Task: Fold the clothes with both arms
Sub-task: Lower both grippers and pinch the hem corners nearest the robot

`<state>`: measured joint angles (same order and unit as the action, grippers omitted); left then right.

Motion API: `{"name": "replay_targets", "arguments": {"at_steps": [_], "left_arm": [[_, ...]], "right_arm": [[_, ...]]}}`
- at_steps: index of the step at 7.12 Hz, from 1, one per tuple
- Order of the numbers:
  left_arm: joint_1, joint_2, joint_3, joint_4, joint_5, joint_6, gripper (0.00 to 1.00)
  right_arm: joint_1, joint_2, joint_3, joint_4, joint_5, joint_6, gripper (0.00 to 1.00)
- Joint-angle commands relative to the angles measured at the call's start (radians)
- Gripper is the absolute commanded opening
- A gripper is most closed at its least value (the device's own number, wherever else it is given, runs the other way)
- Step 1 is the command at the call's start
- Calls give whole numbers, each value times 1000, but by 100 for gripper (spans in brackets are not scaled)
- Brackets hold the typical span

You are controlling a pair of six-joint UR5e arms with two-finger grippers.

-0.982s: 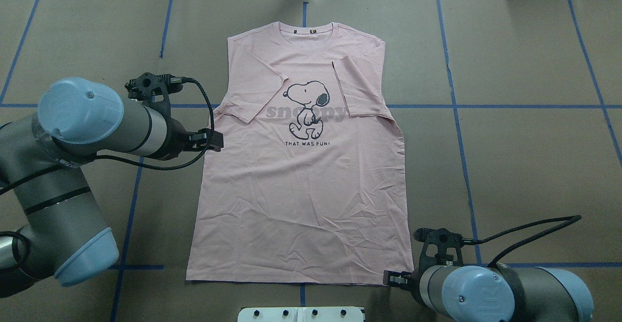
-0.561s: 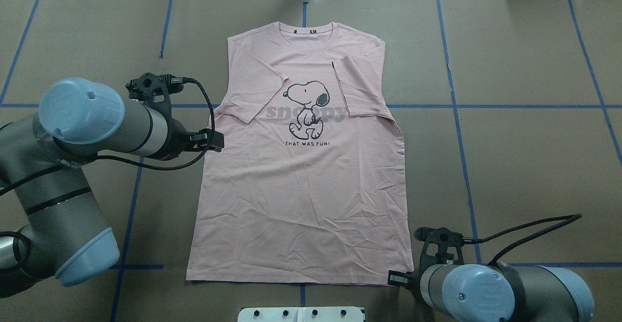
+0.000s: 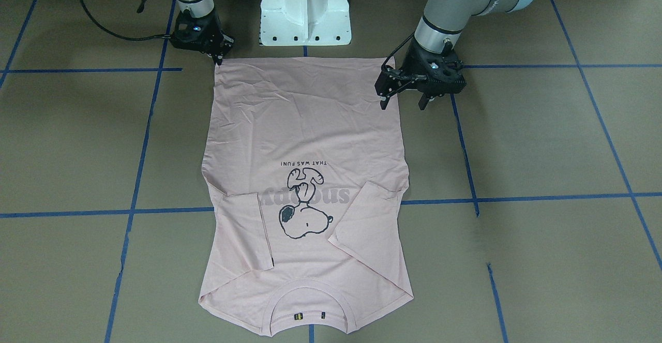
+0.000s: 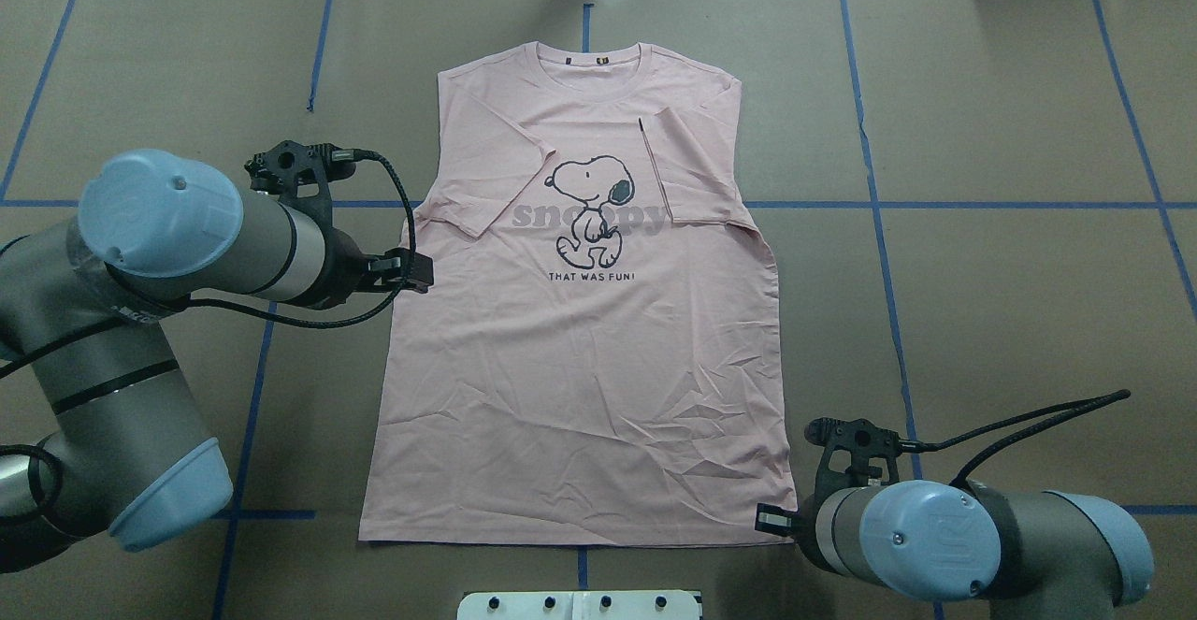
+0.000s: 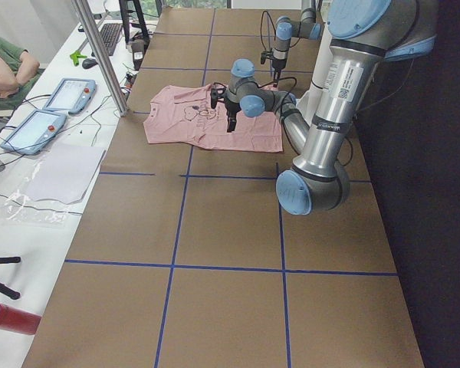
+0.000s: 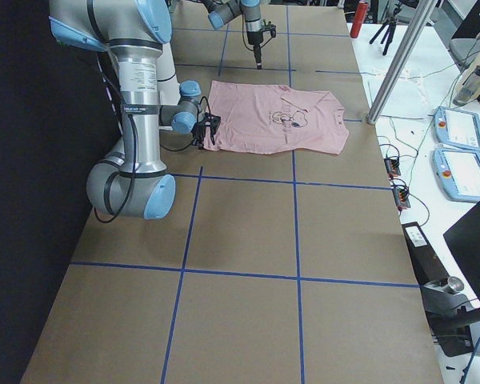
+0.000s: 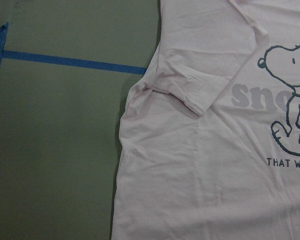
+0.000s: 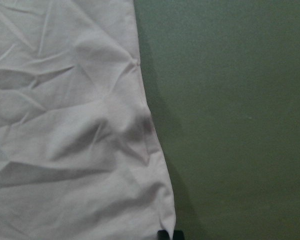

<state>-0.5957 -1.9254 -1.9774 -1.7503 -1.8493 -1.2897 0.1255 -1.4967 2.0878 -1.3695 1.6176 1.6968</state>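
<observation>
Right pincer [image 4: 769,519] nearer hem corner; pink T-shirt [image 4: 580,367] flat, creased, sleeves inward.

— What is the robot looking like, either side of the white pedestal base [image 3: 305,1]?
— The left arm [image 4: 112,367] and the right arm [image 4: 1029,531] are showing silver-grey tubes and wearing rounded light-blue joint caps [image 4: 159,213].
— Is anything marking them?
— Each cap is carrying a small screw [image 4: 896,538]. The pedestal base is showing a row of dark bolts [image 3: 305,38] along its foot, and the left arm is wearing a white printed label [image 5: 343,77].
— And the cables?
— Black cables [image 4: 403,197] are looping out from black camera mounts [image 4: 295,164] at the wrists. Both arms are ending in black two-finger tools, the left gripper [image 3: 403,106] and the right gripper [image 3: 219,59].
</observation>
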Motion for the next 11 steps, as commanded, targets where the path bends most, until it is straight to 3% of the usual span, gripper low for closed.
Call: {"name": "replay_targets", "arguments": {"at_steps": [1, 4, 7, 11], "left_arm": [[7, 11, 3, -2, -1, -34, 100], [185, 179, -102, -9, 96, -325, 100], [425, 218, -103, 0, 217, -613, 100], [458, 213, -92, 17, 219, -648, 97]], "right_arm": [[38, -8, 29, 1, 4, 0, 0], [54, -7, 46, 1, 8, 0, 0], [68, -1, 46, 4, 15, 0, 0], [72, 1, 48, 7, 15, 0, 0]]}}
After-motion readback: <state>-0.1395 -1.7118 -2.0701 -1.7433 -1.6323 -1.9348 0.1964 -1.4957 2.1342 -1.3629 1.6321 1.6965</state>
